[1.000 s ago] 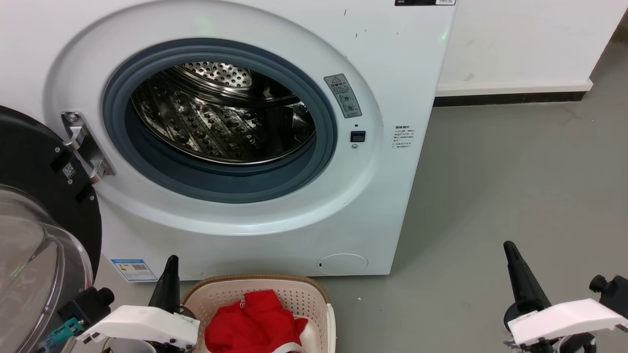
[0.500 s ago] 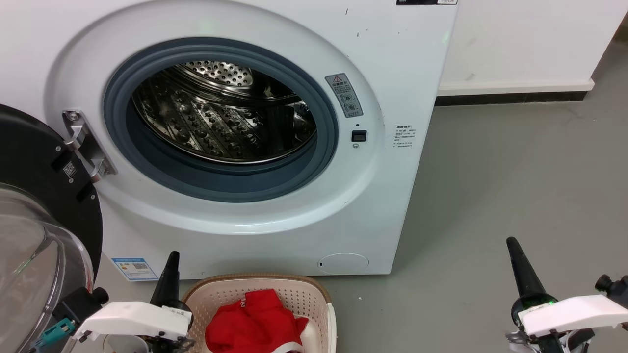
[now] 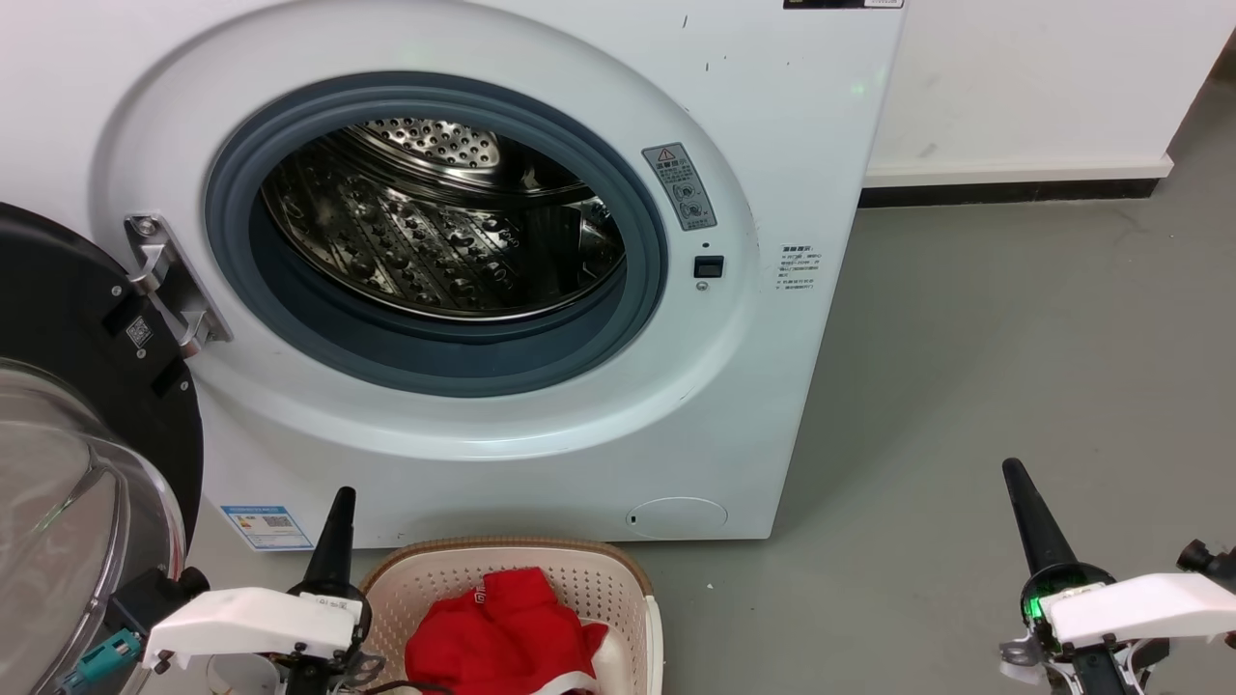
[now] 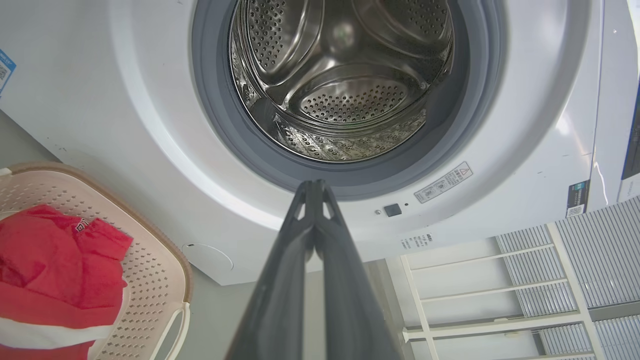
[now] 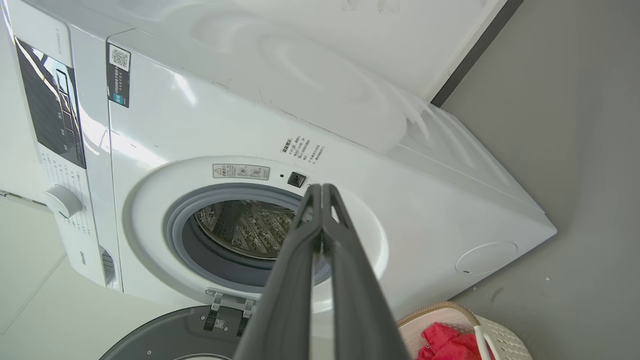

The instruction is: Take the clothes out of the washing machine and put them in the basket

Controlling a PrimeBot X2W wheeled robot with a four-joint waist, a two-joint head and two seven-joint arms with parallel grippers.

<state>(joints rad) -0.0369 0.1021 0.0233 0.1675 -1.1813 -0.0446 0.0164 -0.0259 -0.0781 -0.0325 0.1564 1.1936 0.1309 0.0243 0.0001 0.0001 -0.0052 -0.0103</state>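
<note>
Clothes in basket, just right of clenched, empty left gripper; right gripper, clenched too, well apart; washer looks bare inside.

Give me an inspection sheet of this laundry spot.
Surface: smooth grey floor.
Job's things: washer with its door swung open; drum shows no laundry in the part visible; red clothes lie in the basket in front of the washer.
Clutter: nothing seen.
Grippers: left tool shut, empty, beside the basket; right tool shut, empty, over the floor.
Cables: thin dark line by the left wrist, maybe a lead.
Surroundings: white wall with dark skirting; white rack near the washer.
</note>
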